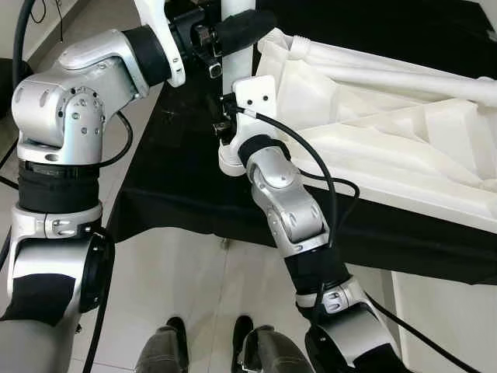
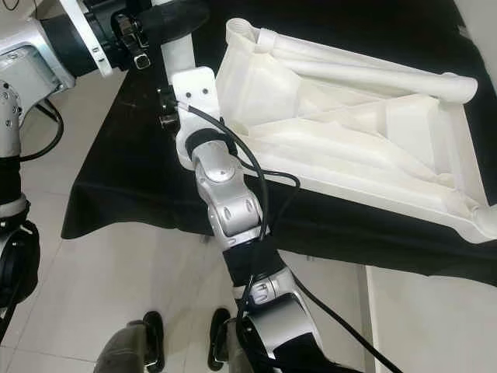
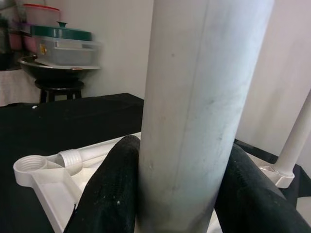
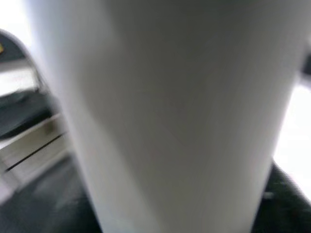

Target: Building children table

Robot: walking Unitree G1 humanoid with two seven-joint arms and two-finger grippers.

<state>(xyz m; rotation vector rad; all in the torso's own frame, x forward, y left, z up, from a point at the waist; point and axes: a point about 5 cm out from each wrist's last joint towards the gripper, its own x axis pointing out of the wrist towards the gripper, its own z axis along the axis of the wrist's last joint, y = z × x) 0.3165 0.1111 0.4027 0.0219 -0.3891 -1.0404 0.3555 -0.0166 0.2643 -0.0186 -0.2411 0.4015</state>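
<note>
Left eye view, left to right. Far left: silver left arm, bent at the elbow, reaching toward top centre. Left hand (image 1: 233, 31) at top centre, black fingers (image 3: 109, 189) closed around a white table leg (image 1: 237, 54), seen standing upright. Left wrist view confirms it: fingers pressed to both sides of the tube, no gap.

Centre: right arm rising from bottom right toward the foot of the same leg. Right hand (image 1: 227, 128) low on the tube, just under the left hand; white wrist plate and cable hiding the fingertips. Right wrist view too blurred, white tube close up; cannot tell whether this hand grips or merely rests against it.

Right of centre to far right: white plastic tabletop (image 2: 342, 124) lying underside up on the black-clothed surface (image 2: 124, 155), ribs and corner sockets showing. Another leg (image 2: 365, 66) lying loose along its upper edge. Threaded corner socket (image 3: 30, 167) visible in left wrist view, lower left, with a further leg (image 3: 296, 141) already standing at far right.

Bottom of frame: pale tiled floor (image 1: 171, 287), a person's feet.

Step judged: fitting a leg into the near corner of the tabletop. Next move likely calls for keeping the tube plumb over its socket, then turning it to engage the thread, lower hand steadying. Risk: cross-threading if tilted.
</note>
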